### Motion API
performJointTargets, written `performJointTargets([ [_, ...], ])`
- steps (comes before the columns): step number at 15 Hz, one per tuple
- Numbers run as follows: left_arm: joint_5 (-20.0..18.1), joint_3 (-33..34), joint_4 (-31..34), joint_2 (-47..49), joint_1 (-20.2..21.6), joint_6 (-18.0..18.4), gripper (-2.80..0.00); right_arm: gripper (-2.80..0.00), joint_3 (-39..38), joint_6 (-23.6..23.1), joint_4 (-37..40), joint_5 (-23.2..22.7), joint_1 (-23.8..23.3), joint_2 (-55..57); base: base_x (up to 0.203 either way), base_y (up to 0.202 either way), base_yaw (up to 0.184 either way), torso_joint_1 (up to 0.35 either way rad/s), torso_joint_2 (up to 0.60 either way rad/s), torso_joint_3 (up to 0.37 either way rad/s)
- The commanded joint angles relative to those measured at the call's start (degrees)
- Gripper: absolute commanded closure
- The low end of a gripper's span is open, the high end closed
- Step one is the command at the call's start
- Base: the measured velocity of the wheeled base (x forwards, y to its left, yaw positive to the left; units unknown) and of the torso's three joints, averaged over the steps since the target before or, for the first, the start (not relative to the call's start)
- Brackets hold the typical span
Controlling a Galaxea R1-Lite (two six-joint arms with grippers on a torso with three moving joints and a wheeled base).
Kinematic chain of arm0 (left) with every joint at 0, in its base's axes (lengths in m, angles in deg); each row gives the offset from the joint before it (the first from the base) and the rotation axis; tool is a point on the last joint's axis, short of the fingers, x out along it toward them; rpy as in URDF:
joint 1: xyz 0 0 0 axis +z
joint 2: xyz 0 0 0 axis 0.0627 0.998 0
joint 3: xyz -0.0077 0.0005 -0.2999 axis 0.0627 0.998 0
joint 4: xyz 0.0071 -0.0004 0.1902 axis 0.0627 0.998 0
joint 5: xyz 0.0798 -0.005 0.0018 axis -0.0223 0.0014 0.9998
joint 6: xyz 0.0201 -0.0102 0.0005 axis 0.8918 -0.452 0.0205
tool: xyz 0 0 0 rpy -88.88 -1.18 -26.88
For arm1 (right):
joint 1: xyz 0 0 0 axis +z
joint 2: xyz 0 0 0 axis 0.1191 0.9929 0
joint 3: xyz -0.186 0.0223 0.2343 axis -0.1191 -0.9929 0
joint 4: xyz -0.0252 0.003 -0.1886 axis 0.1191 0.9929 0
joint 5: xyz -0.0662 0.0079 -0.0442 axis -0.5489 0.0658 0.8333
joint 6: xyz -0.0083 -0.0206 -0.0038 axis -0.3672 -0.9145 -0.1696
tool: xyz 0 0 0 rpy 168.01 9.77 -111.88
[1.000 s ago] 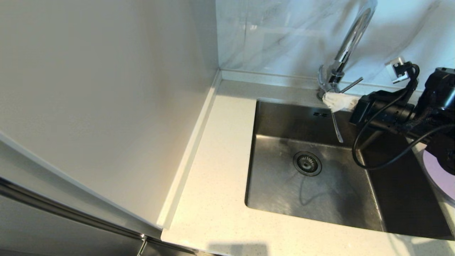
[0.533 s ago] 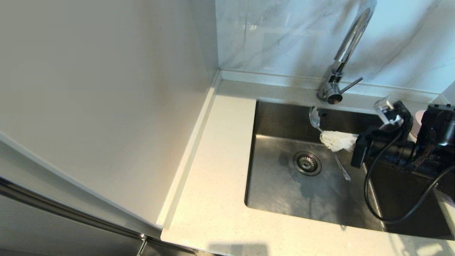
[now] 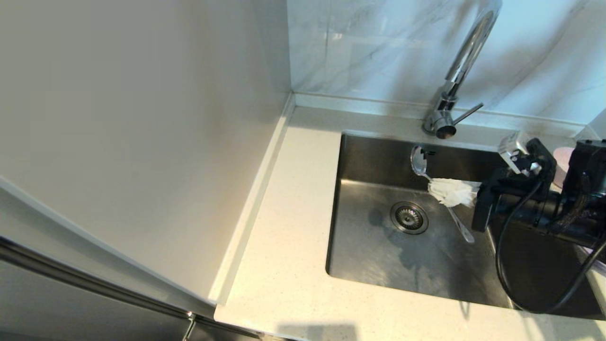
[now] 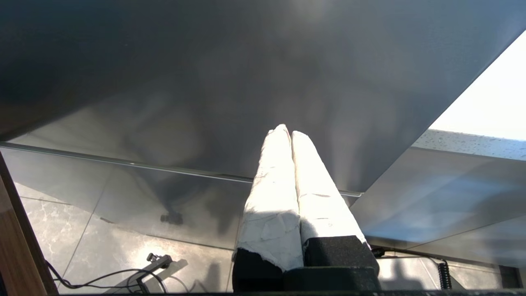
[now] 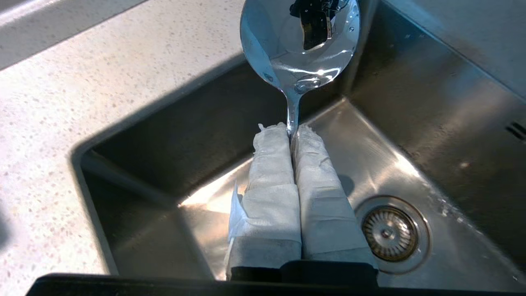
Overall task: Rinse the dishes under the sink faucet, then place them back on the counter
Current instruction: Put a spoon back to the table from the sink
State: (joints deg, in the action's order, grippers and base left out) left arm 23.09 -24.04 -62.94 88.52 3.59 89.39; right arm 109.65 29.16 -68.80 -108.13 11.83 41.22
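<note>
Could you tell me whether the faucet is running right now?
Apparently off: no stream falls from the faucet into the sink, though droplets cling to the spoon held by the right gripper.

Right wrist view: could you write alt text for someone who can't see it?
The right pincer, shut on a spoon, holds its wet bowl up over the sink. The drain lies below and counter borders the basin.

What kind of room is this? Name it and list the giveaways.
Most likely a home kitchen: a rectangular brushed stainless steel sink set in a cream speckled stone counter, a tall chrome gooseneck faucet, and a marble-look backsplash. The right gripper holds a shiny metal spoon.
</note>
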Motion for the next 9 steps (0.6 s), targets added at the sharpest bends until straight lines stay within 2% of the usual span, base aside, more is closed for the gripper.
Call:
performJointTargets([
  [1, -0.1, 0.0, 0.0, 0.0, 0.0, 0.0, 0.00, 0.00, 0.3, -1.1, 4.6, 0.0, -1.6, -4.8, 0.000, 0.000, 0.000, 0.000, 0.00, 0.000],
  [3, 0.0, 0.0, 0.0, 0.0, 0.0, 0.0, 0.00, 0.00, 4.3, -5.7, 17.9, 1.3, -4.1, -8.3, 0.000, 0.000, 0.000, 0.000, 0.00, 0.000],
  [6, 0.0, 0.0, 0.0, 0.0, 0.0, 0.0, 0.00, 0.00, 10.6, -15.9, 41.4, 8.6, -9.8, -12.5, 0.000, 0.000, 0.000, 0.000, 0.00, 0.000],
  [9, 0.0, 0.0, 0.0, 0.0, 0.0, 0.0, 0.00, 0.00, 11.4, -23.2, 52.4, 17.1, -18.5, -14.3, 0.000, 0.000, 0.000, 0.000, 0.00, 0.000],
])
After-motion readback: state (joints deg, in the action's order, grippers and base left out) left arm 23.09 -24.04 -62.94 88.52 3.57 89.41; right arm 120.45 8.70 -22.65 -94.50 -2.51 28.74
